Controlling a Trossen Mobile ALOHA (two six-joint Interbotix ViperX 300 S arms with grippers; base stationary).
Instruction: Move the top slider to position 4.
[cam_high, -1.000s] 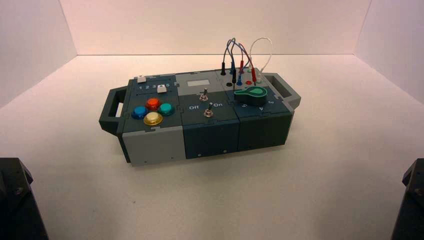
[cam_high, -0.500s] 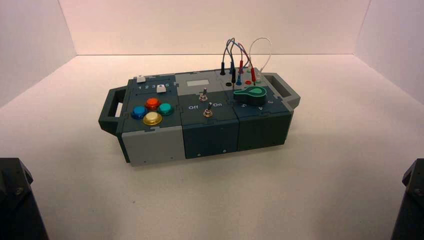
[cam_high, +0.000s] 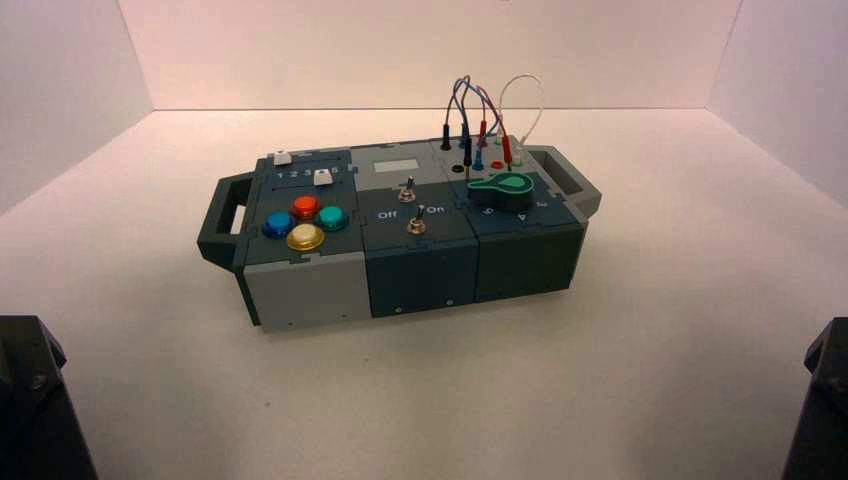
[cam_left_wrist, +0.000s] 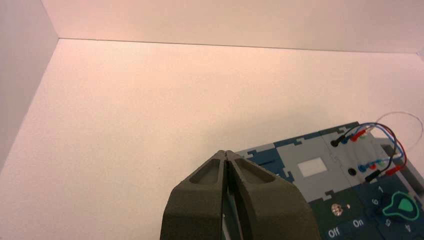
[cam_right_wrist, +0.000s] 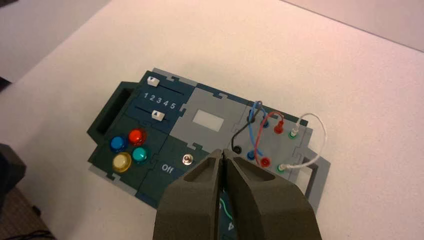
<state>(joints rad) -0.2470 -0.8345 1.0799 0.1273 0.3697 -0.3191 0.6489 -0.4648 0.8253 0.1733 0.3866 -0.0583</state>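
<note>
The left gripper has its two tips pressed together on nothing, and so has the right gripper. Neither touches the box: with twelve o'clock on its far side, the left arm waits near eight o'clock and the right arm near four.

The top slider sits at about ten o'clock on the box, at the 1 end of its slot. Position 4 lies along the number row, so the knob must travel towards three o'clock. The left arm looks the likelier one to do it, and reaching is the step in hand, with the sliding all to come.

The chief risk is taking the wrong knob: its white twin, the lower slider, stands towards four or five o'clock from it, and a low approach could knock that one first. Closed tips pushing off-centre may slip over so small a knob, while pressing too hard could bind it in the slot or shift the box. A push carried on too long would overshoot to 5. From the high view the lower knob seems to crowd the 4, so the stopping point may be misjudged there. The red button, towards six o'clock, could be pressed by a dipping wrist.
</note>
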